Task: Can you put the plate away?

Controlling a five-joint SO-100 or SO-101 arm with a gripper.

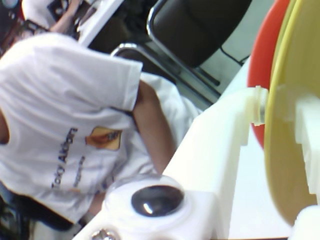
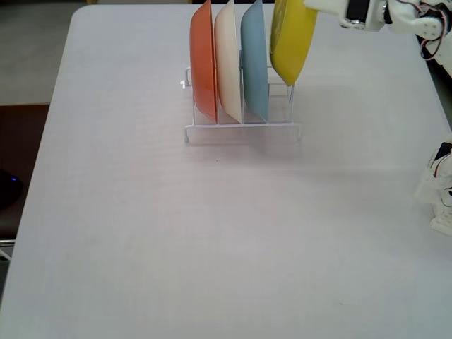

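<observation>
1. The desk point(image 2: 176, 233) fills most of the fixed view: a pale, matte, lilac-white top with a rounded far-left corner, bare apart from the rack and the arm's parts along the right edge.
2. Past the desk's left edge in the fixed view lies a dark brown chair seat, with a lighter strip of floor further back.
3. The wrist view looks off the desk at a person in a white printed T-shirt point(image 1: 65, 125), bent over, and a dark chair with a metal frame point(image 1: 195, 30) behind.
4. The white arm point(image 2: 395, 15) enters the fixed view from the upper right.
5. A white wire rack point(image 2: 244, 128) stands on the far half of the desk, holding three plates upright on edge: the orange plate point(image 2: 203, 60) on the left, the cream plate point(image 2: 227, 60) next, then the light blue plate point(image 2: 254, 60).
6. The yellow plate point(image 2: 292, 42) hangs on edge, slightly tilted, over the rack's right end just beside the blue one, its lower rim clear of the rack's base.
7. The fingers point(image 1: 280, 120) are clamped on the yellow plate's rim, one white finger on each face in the wrist view, with the orange plate showing behind.
</observation>
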